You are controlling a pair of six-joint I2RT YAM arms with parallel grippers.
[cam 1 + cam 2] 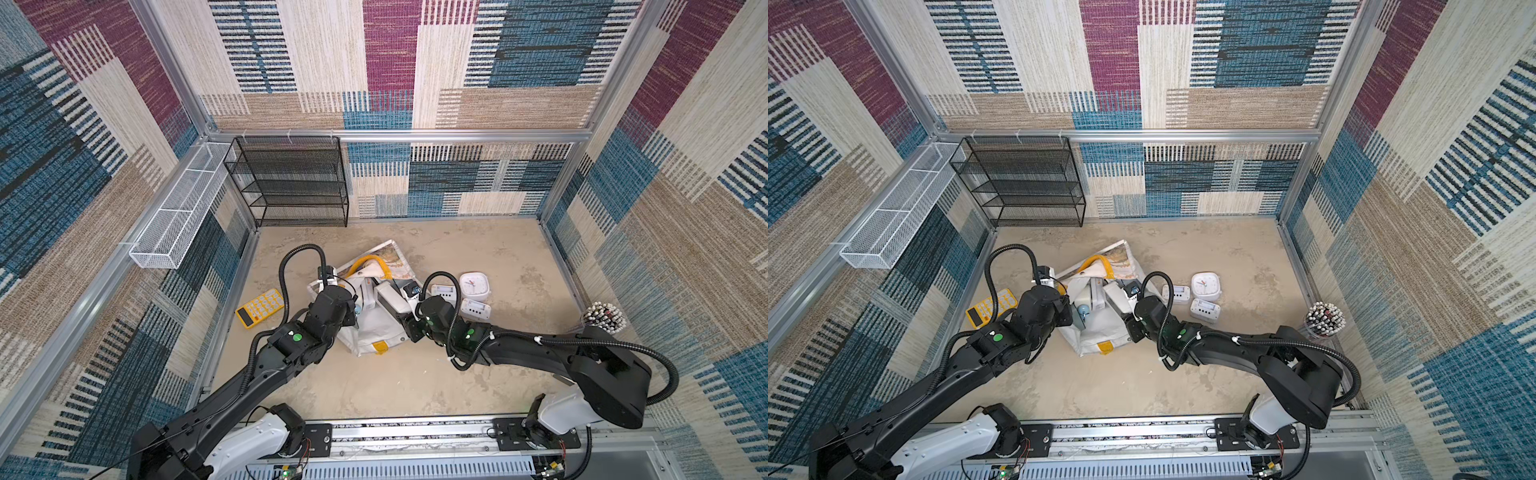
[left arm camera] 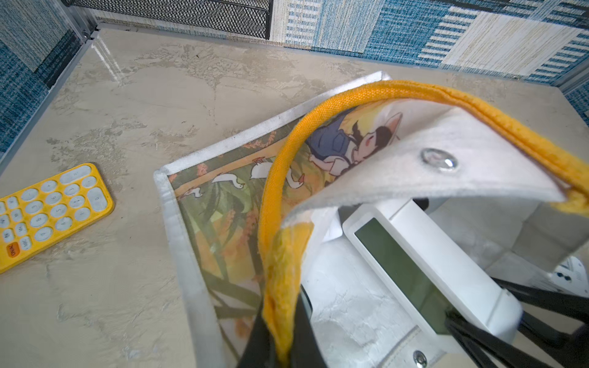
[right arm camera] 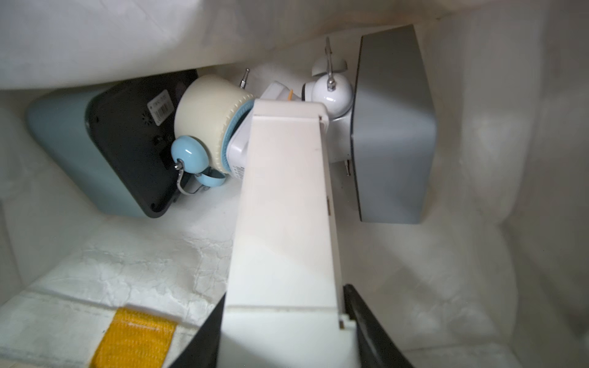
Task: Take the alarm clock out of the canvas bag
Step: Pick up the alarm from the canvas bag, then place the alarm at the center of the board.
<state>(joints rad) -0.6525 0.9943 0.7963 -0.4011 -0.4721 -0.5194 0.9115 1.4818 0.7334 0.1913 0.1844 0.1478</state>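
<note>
- Woven patchwork panels in blue, plum and beige wall in a mottled beige tabletop [image 1: 478, 257]. We see a black mesh shelf [image 1: 291, 183] at the back and a white mesh basket [image 1: 174, 224] on the side wall.
- Near the middle of the tabletop we find the canvas bag [image 1: 374, 332] lying slumped, with both arms at its mouth.
- We see the left fingers [image 2: 282, 345] pinched fully together on the yellow strap handle [image 2: 271, 197]. The strap arches up from them, and the bag's white edge flap is lifted with it.
- We see the right fingers [image 3: 285, 341] partly apart and clamped on the near end of the alarm clock [image 3: 283, 207], a long white digital one with a greenish display.
- We find that clock in the bag's mouth, under the lifted flap, its far end reaching in among the things deeper inside.
- Deeper in the bag we make out a pale blue clock [image 3: 63, 149] with a black back, a cream twin-bell clock [image 3: 204, 124], a white twin-bell clock [image 3: 331, 92] and a grey box clock [image 3: 395, 127].
- On the tabletop to the bag's right we count three white clocks close together: a square dial clock [image 1: 474, 286] and two small digital clocks [image 1: 444, 291] [image 1: 476, 309].
- We also see a yellow calculator [image 1: 259, 308] lying to the bag's left and a cup of pens [image 1: 604, 318] standing near the right wall.
</note>
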